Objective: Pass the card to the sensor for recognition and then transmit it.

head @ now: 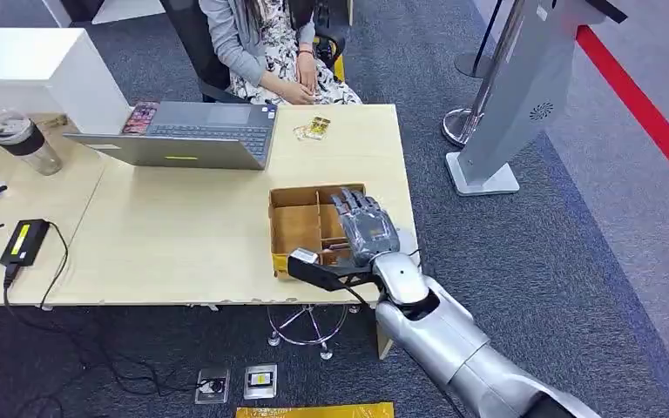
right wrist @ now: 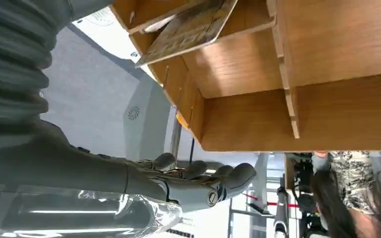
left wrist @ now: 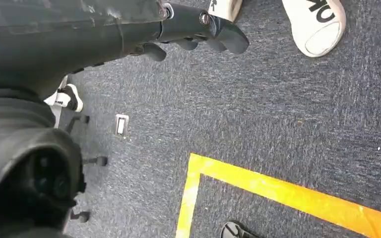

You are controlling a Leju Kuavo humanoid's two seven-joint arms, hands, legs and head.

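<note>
A compartmented wooden box (head: 296,228) sits near the table's front right corner. My right hand (head: 364,226) hovers over its right-hand compartments, fingers spread and nothing in them. In the right wrist view a patterned card (right wrist: 188,29) leans inside one compartment of the box (right wrist: 297,114), apart from my right hand (right wrist: 198,183). A few small cards (head: 314,128) lie on the table in front of a seated person (head: 261,48). The grey sensor stand (head: 523,96) rises from the floor to the right of the table. My left hand (left wrist: 198,27) hangs over the carpet, holding nothing.
A laptop (head: 187,135) and a phone (head: 140,117) lie at the table's far side. On the left are a bottle (head: 22,139) and a black charger with cable (head: 24,242). Stanchion posts (head: 466,122) stand beside the sensor stand. Yellow floor tape (left wrist: 287,191) crosses the carpet.
</note>
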